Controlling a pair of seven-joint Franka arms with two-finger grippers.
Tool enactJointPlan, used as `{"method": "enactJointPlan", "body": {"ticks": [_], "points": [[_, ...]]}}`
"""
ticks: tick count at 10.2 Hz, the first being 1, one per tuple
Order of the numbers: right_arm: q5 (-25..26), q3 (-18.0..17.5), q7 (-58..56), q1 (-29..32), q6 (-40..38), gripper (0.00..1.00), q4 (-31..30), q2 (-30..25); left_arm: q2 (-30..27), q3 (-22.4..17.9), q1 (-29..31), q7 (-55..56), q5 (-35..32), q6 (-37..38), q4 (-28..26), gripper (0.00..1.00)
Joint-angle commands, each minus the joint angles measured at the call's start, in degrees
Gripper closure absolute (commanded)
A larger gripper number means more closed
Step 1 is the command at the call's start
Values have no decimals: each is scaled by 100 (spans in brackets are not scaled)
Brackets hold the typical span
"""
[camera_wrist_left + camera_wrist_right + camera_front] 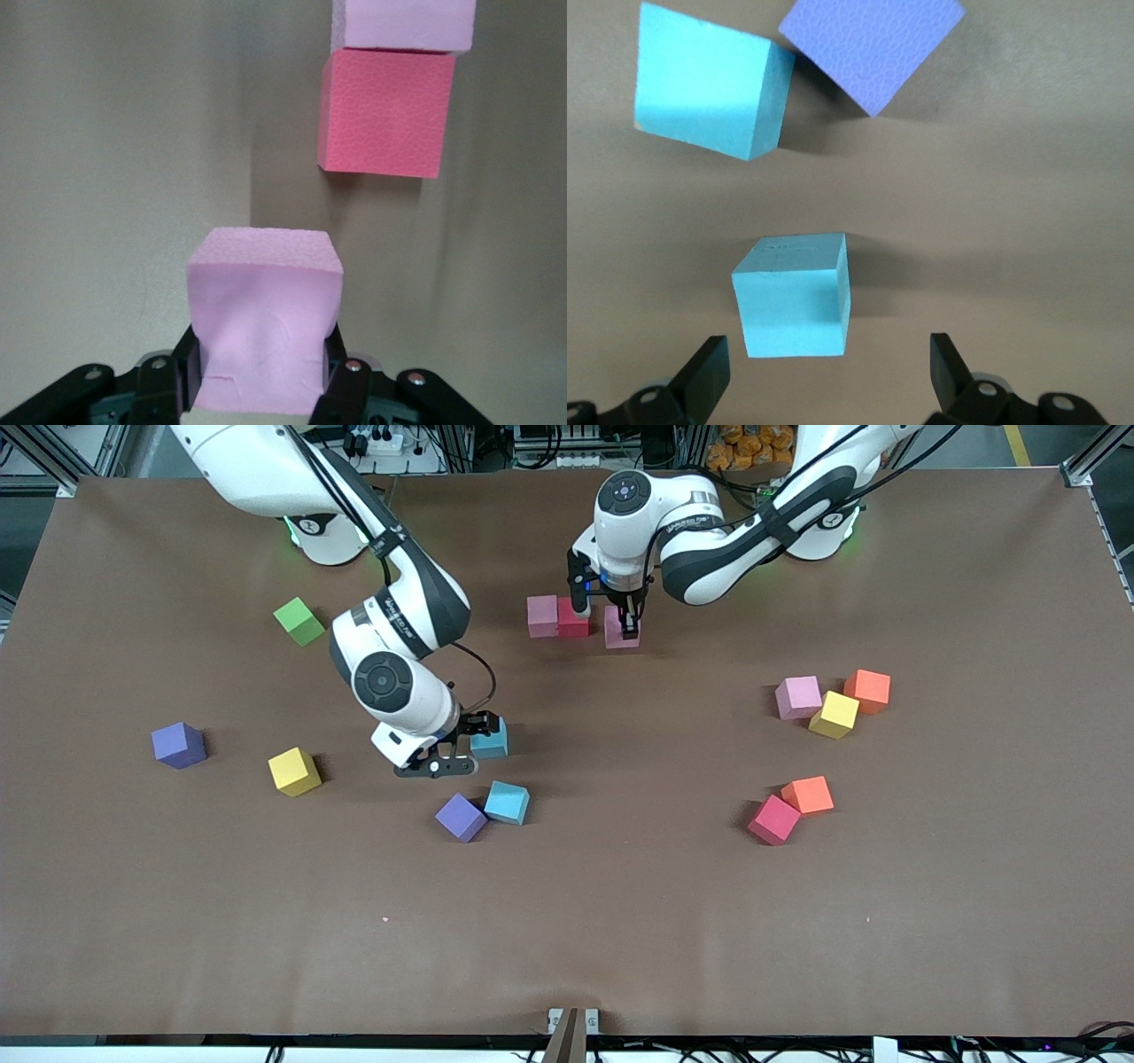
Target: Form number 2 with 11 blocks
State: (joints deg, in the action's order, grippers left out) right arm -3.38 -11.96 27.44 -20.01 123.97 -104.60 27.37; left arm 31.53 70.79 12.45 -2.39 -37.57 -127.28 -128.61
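1. The left end effector is squeezing a pink block between its fingers, low over the tabletop, just beside a red block that is touching another pink block.
2. The right end effector is hanging wide open and holding nothing, with a light blue block lying on the tabletop below its fingers, near a second light blue block and a purple block.

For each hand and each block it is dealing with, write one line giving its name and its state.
left hand: shut on pink block.
pink block: gripped, beside the red block, apart from it.
red block: on the table, touching another pink block.
right hand: open, over light blue block.
light blue block: on the table, not gripped.
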Motion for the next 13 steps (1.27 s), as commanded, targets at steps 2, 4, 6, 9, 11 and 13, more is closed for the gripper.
{"method": "enactJointPlan", "body": {"ticks": [2, 4, 6, 9, 11, 13], "points": [[-31, 0, 243, -116, 583, 0, -280, 119, 64, -144, -286, 46, -154, -51, 11, 75], [-31, 0, 438, -205, 733, 0, -272, 242, 73, -311, -506, 98, -154, -69, 20, 76], [-31, 0, 516, -196, 803, 0, -246, 374, 73, -504, -856, 449, -154, -69, 20, 76], [-5, 9, 728, -231, 865, 0, -97, 602, 73, -768, -1209, 468, -163, -69, 64, 76], [135, 9, 728, -231, 988, 0, -61, 699, 73, -926, -1385, 468, -197, -95, 108, 76], [231, 9, 728, -319, 1067, 0, -61, 735, 134, -1015, -1569, 468, -198, -121, 213, 79]]}}
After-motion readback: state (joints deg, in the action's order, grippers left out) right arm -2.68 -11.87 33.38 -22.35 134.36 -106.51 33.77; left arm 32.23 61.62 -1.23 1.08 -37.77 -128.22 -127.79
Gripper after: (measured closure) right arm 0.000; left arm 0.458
